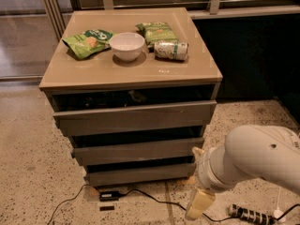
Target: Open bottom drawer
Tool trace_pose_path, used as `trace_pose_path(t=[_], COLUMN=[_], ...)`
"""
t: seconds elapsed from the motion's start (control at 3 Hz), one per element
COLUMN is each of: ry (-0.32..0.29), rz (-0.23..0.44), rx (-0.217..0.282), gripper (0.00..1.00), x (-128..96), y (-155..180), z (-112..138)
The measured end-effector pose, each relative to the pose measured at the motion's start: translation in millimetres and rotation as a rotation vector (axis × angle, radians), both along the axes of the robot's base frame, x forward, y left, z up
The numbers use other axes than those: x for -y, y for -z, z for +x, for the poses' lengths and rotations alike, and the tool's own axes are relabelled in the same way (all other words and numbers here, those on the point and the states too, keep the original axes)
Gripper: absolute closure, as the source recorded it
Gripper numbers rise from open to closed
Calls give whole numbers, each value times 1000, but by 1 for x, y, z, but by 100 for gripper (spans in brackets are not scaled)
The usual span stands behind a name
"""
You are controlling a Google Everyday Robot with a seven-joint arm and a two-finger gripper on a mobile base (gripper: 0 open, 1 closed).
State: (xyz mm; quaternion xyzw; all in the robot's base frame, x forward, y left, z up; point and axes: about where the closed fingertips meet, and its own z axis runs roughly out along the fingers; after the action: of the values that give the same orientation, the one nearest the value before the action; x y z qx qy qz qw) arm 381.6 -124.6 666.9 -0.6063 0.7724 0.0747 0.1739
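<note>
The gripper hangs low, close to the speckled floor, at the end of the bulky white arm that fills the lower right of the view. It points downward, and it is fully open; nothing shows in its hold.

Just left of it and further back is the bottom drawer, the lowest of three grey-brown slab fronts in the bench. The gripper sits off the drawer's right-hand end, apart from it and not touching. The front's long axis runs level, left to right across the view, with a dark gap along its top edge and no handle. It looks shut. By my reading, that top edge or the right end is the place to catch, so the single arm would need to travel left and in toward the front, then pull out toward the camera.

Above it are the middle drawer and the top drawer. A black cable trails across the floor in front, near the gripper's path.
</note>
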Motion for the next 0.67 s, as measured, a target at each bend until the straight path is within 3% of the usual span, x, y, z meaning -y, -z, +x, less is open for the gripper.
trace_pose_path(t=[0.33,0.67], ry=[-6,1], rz=[18,28], rx=[-10,32], gripper=[0,0], x=[-16,-18], y=[76,64], z=[-5,6])
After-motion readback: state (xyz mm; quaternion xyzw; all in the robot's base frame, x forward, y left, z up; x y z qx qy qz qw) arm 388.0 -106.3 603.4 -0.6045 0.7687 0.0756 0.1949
